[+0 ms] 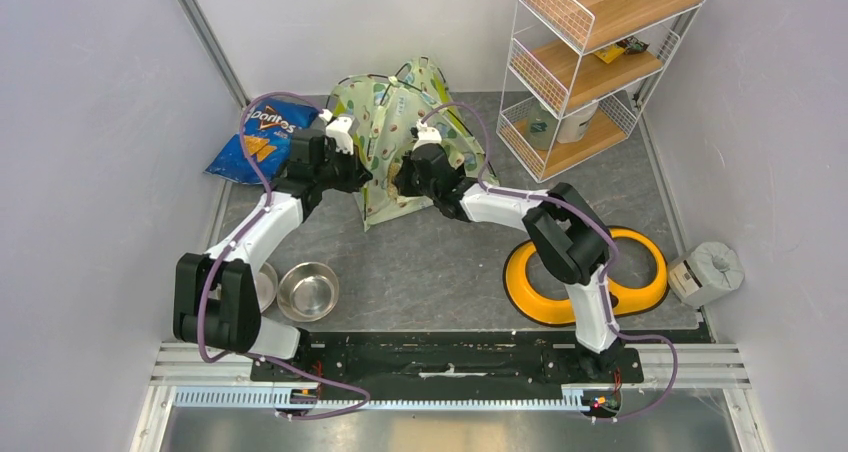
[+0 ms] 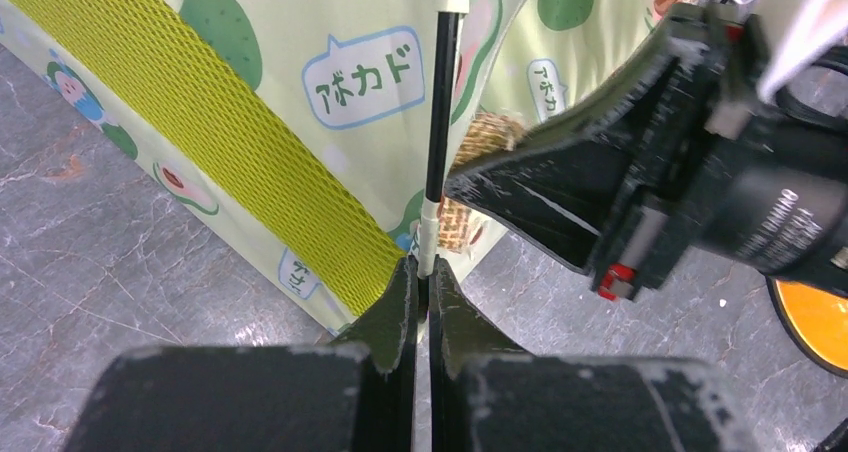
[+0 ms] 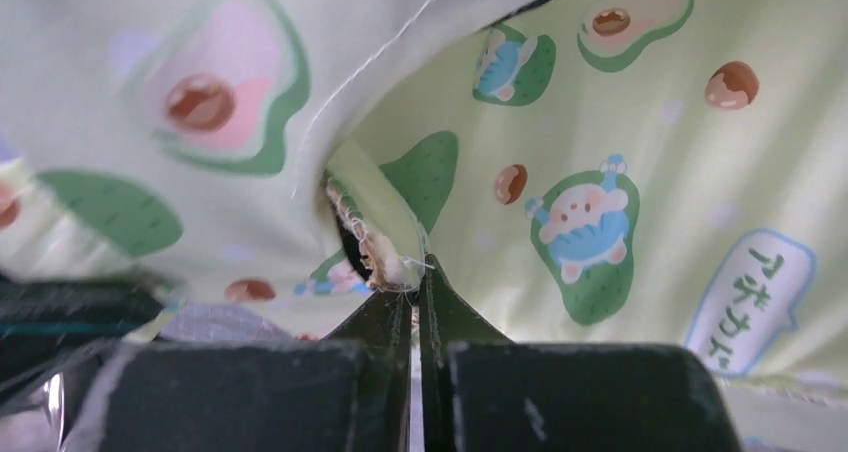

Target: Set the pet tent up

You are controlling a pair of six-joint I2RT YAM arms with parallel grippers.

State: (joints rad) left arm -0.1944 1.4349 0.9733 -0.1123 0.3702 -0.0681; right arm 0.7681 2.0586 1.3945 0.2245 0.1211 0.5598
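At ten o'clock from the arm bases, lying flat: blue chip bag (image 1: 255, 137). Just at its three o'clock, left gripper (image 2: 421, 272), clenched on the white-tipped end of a black pole (image 2: 440, 102). At twelve o'clock on the grey table (image 1: 430, 262), slumped and only partly raised: pet tent (image 1: 385, 112). At its six o'clock edge, right gripper (image 3: 412, 292), pinched tight on a frayed corner of tent fabric. Toward two o'clock, wire shelf (image 1: 590, 62).
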